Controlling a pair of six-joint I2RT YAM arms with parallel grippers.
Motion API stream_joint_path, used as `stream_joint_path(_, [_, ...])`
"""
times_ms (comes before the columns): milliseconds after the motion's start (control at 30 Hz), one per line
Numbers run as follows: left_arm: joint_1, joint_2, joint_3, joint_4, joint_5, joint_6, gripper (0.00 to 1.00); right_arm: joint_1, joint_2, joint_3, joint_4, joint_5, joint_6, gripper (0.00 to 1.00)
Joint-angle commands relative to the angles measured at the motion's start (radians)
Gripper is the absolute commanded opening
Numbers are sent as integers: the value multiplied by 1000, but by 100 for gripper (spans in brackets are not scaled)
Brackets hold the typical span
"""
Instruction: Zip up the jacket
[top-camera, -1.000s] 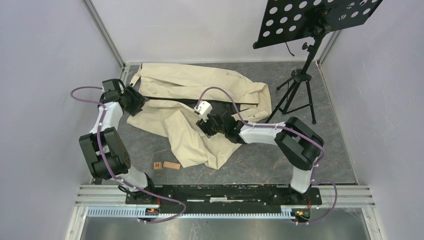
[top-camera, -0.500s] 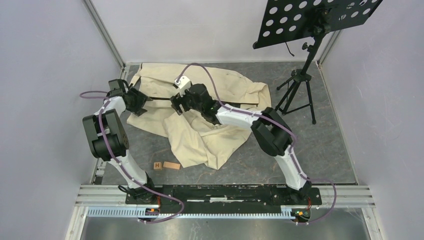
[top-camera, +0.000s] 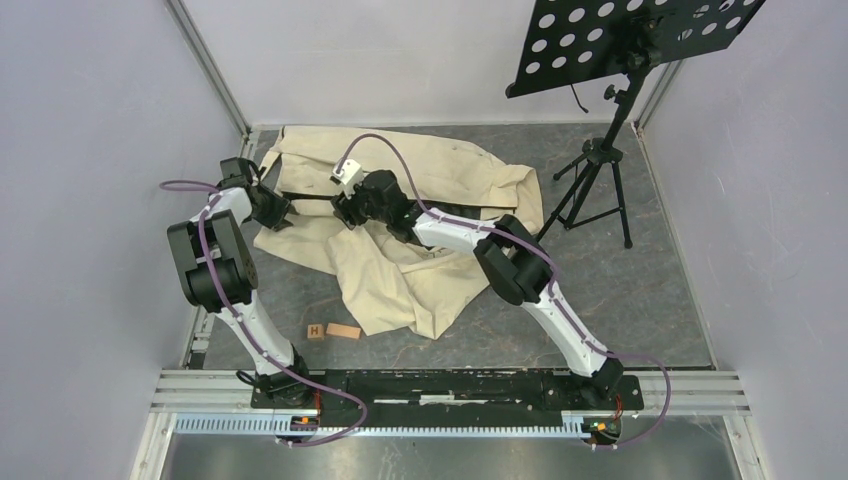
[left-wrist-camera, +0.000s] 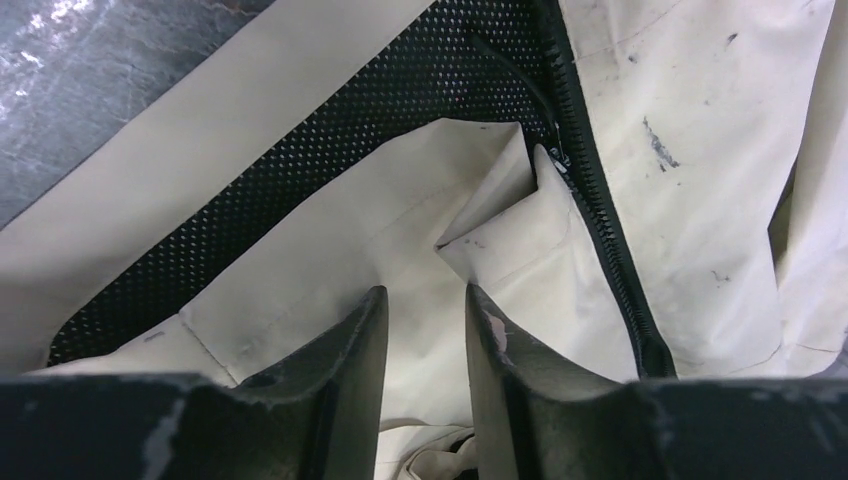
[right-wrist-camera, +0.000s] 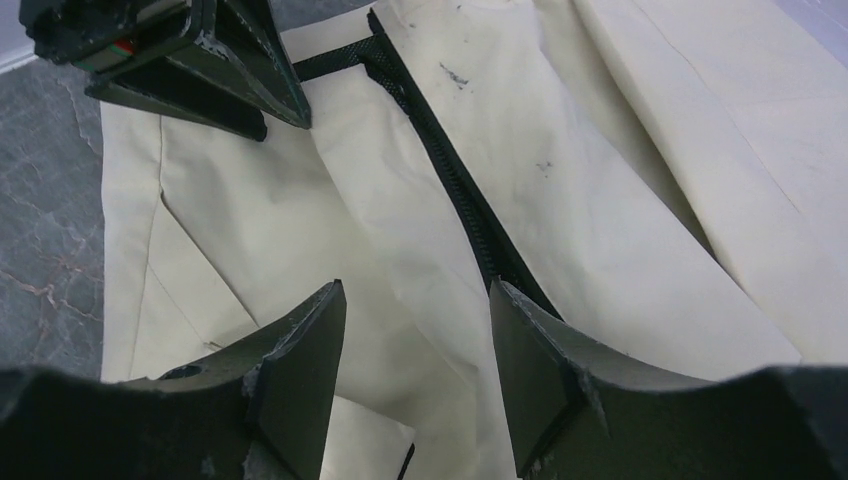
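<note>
The cream jacket (top-camera: 420, 190) lies crumpled across the back of the table, its dark zipper (top-camera: 310, 199) running left to right. My left gripper (top-camera: 276, 210) is open over the jacket's left end, its jaws apart above cream fabric (left-wrist-camera: 420, 300). The zipper (left-wrist-camera: 600, 230) and black mesh lining (left-wrist-camera: 300, 170) lie just ahead of it. My right gripper (top-camera: 345, 208) is open, jaws wide apart over cream fabric (right-wrist-camera: 415, 300) beside the zipper (right-wrist-camera: 470, 215). The left gripper (right-wrist-camera: 200, 60) shows ahead in the right wrist view.
A black music stand tripod (top-camera: 595, 190) stands at the back right, close to the jacket's right edge. Two small wooden blocks (top-camera: 343, 331) lie on the grey table in front of the jacket. Walls close in the left, back and right sides.
My right gripper has swung from the jacket's middle front toward the back left, ending close to the left gripper by the zipper. The left gripper has moved down, with only a small sideways shift.
</note>
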Motion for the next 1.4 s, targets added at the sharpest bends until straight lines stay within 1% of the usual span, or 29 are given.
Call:
stream_joint_path(0, [3,1,47,-17,-23,55,39,-1,48,82,50,-78,-76,60])
stream_joint_path(100, [2,13,63,-26,-34,63,37,-2,73,92,40,-95,-107,61])
stream_joint_path(167, [3,17,76,-39,-29,68,33,-1,80,84,44,-91,-122,58])
stream_joint_path(233, [3,-5,69,-44,-17,61,31,-2,91,84,48,-86,-137,49])
stream_joint_path(267, [3,-28,48,-37,-14,54,31,-2,100,89,49,-84,-146,43])
stream_joint_path(300, [3,-60,28,-32,-12,47,33,-2,112,104,42,-83,-151,37])
stream_joint_path(333, [6,-99,2,-32,-8,40,37,0,120,120,35,-92,-152,27])
stream_joint_path(367, [10,-132,-27,-31,2,33,43,-1,119,124,33,-110,-156,18])
stream_joint_path(400, [18,-172,-55,-28,21,19,48,4,111,113,39,-129,-162,13])
stream_joint_path(500, [58,-281,-169,16,106,-27,51,36,43,35,68,-157,-228,0])
stream_joint_path(567, [84,-340,-225,27,133,-45,54,58,0,-5,59,-160,-250,0])
stream_joint_path(667, [120,-400,-280,49,167,-59,59,76,-87,-108,95,-147,-211,0])
stream_joint_path(733, [149,-406,-301,71,206,-73,62,82,-159,-201,143,-129,-154,0])
stream_joint_path(800, [166,-392,-299,87,235,-72,63,83,-212,-280,210,-153,-92,0])
stream_joint_path(867, [172,-378,-281,87,242,-64,65,84,-249,-325,248,-193,-51,0])
stream_joint_path(900, [172,-371,-274,97,246,-64,67,83,-259,-337,251,-195,-36,0])
stream_joint_path(933, [170,-364,-267,123,259,-67,71,80,-266,-344,244,-164,-21,0])
stream_joint_path(967, [170,-355,-256,138,266,-70,73,76,-270,-342,230,-136,-13,7])
stream_joint_path(1000, [167,-342,-238,151,266,-66,77,68,-272,-338,209,-106,-11,19])
stream_joint_path(1033, [157,-328,-211,165,257,-51,80,64,-273,-329,187,-78,-11,29])
stream_joint_path(1100, [136,-281,-155,163,210,-17,80,53,-275,-313,143,-17,-11,47])
stream_joint_path(1133, [123,-247,-127,155,186,-1,80,47,-275,-306,126,-6,-9,52])
stream_joint_path(1167, [110,-209,-95,150,159,11,79,40,-274,-301,114,-1,-6,56])
stream_joint_path(1233, [91,-148,-45,145,127,15,75,27,-273,-299,101,-5,-2,58])
stream_joint_path(1300, [61,-89,6,149,94,31,71,16,-274,-301,92,-5,4,60])
stream_joint_path(1367, [33,-17,91,113,72,71,70,3,-277,-311,89,-7,12,60])
